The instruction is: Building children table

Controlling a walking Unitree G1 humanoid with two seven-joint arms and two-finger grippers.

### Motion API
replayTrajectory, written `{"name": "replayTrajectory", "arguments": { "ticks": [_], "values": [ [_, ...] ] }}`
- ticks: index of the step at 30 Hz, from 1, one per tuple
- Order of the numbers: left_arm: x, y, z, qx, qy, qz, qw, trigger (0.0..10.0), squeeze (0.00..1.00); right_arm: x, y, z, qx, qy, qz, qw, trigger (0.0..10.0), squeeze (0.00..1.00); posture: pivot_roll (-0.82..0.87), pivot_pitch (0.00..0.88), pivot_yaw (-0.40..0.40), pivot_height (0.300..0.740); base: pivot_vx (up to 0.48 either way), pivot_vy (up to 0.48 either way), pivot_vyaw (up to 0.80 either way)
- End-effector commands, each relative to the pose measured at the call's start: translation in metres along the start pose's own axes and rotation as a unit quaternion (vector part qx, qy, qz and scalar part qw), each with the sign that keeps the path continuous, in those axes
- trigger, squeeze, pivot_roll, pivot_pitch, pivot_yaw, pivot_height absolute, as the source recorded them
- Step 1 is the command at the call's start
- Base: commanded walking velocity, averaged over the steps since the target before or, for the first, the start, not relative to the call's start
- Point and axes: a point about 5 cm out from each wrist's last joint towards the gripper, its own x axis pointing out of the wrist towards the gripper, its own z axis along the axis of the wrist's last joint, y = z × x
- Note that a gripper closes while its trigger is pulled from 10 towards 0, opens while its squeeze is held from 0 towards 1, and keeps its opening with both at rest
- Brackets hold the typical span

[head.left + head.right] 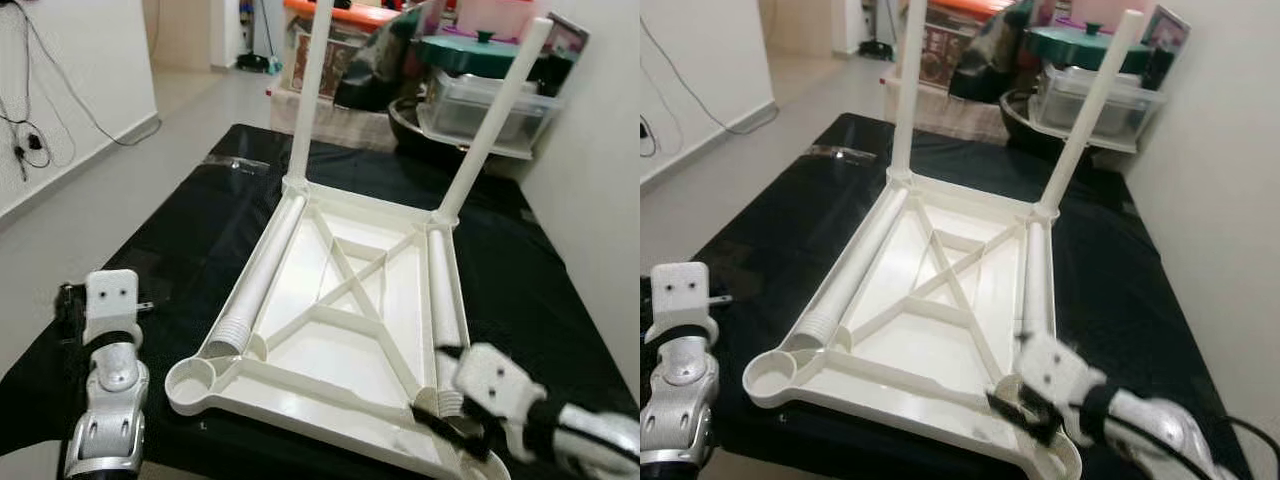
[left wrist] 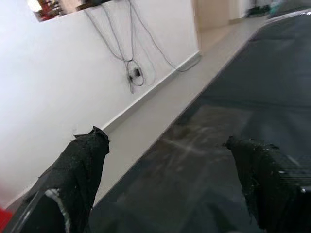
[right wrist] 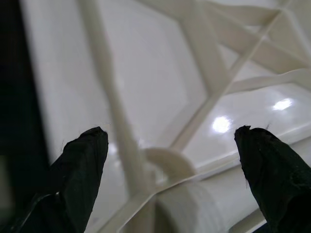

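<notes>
Right gripper (image 3: pixel 170 184) spread wide over loose leg (image 1: pixel 445 310) lying in upturned tabletop (image 1: pixel 330 330) on black cloth; leg apparently light, rigid, slick plastic: grip mid-shaft; left gripper (image 2: pixel 170 184) parted, idle.

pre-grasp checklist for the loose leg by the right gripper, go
1. Right gripper open: ok.
2. Fingers straddle the loose right leg's threaded end: ok, in the right wrist view.
3. Near-right socket free of a leg: cannot tell, gripper covers it.
4. Near-left socket free: ok.
5. Upturned tabletop flat on the black cloth: ok.
6. Left gripper clear of the work: ok, open over the cloth's left edge.
</notes>
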Motion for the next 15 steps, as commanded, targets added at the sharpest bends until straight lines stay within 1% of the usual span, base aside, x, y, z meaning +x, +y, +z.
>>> {"name": "replayTrajectory", "arguments": {
  "ticks": [1,3,5,6,7,9,11,13,14,15],
  "values": [
    [-0.001,-0.005,-0.004,-0.001,0.01,-0.01,1.0,10.0,0.0,-0.009,-0.007,0.005,-0.019,-0.002,-0.004,1.0,10.0,0.0,0.13,0.0,-0.128,0.74,0.0,0.0,0.0],
    [-0.001,-0.006,-0.004,-0.001,0.01,-0.012,1.0,10.0,0.0,-0.015,-0.011,0.002,-0.03,0.01,0.007,0.999,10.0,0.0,0.13,0.0,-0.129,0.74,0.0,0.0,0.0],
    [0.0,-0.006,-0.004,-0.002,0.01,-0.012,1.0,10.0,0.0,-0.016,-0.012,0.001,-0.034,0.013,0.009,0.999,10.0,0.0,0.13,0.0,-0.129,0.74,0.0,0.0,0.0],
    [0.0,-0.006,-0.004,-0.002,0.01,-0.011,1.0,10.0,0.0,-0.013,-0.017,0.0,-0.034,0.019,-0.007,0.999,10.0,0.0,0.13,0.0,-0.138,0.74,0.0,0.0,0.0],
    [0.0,-0.006,-0.004,-0.002,0.01,-0.011,1.0,10.0,0.0,-0.013,-0.017,0.0,-0.034,0.019,-0.007,0.999,10.0,0.0,0.13,0.0,-0.138,0.74,0.0,0.0,0.0],
    [-0.001,-0.005,-0.003,-0.003,0.01,-0.009,1.0,10.0,0.0,-0.005,-0.027,-0.003,-0.032,0.033,-0.04,0.998,10.0,0.0,0.14,0.0,-0.143,0.74,0.0,0.0,0.0],
    [-0.001,-0.005,-0.003,-0.004,0.009,-0.008,1.0,10.0,0.0,-0.003,-0.029,-0.005,-0.036,0.042,-0.045,0.997,10.0,0.0,0.15,0.0,-0.147,0.74,0.0,0.0,0.0],
    [-0.001,-0.003,-0.003,-0.005,0.009,-0.005,1.0,10.0,0.0,0.0,-0.023,-0.009,-0.054,0.06,-0.017,0.997,10.0,0.0,0.15,0.0,-0.149,0.74,0.0,0.0,0.0],
    [-0.001,-0.003,-0.003,-0.005,0.009,-0.005,1.0,10.0,0.0,0.0,-0.023,-0.009,-0.054,0.06,-0.017,0.997,10.0,0.0,0.15,0.0,-0.149,0.74,0.0,0.0,0.0],
    [-0.001,-0.003,-0.002,-0.005,0.009,-0.004,1.0,10.0,0.0,0.001,-0.019,-0.01,-0.06,0.065,-0.005,0.996,10.0,0.0,0.15,0.0,-0.149,0.74,0.0,0.0,0.0]
  ]
}}
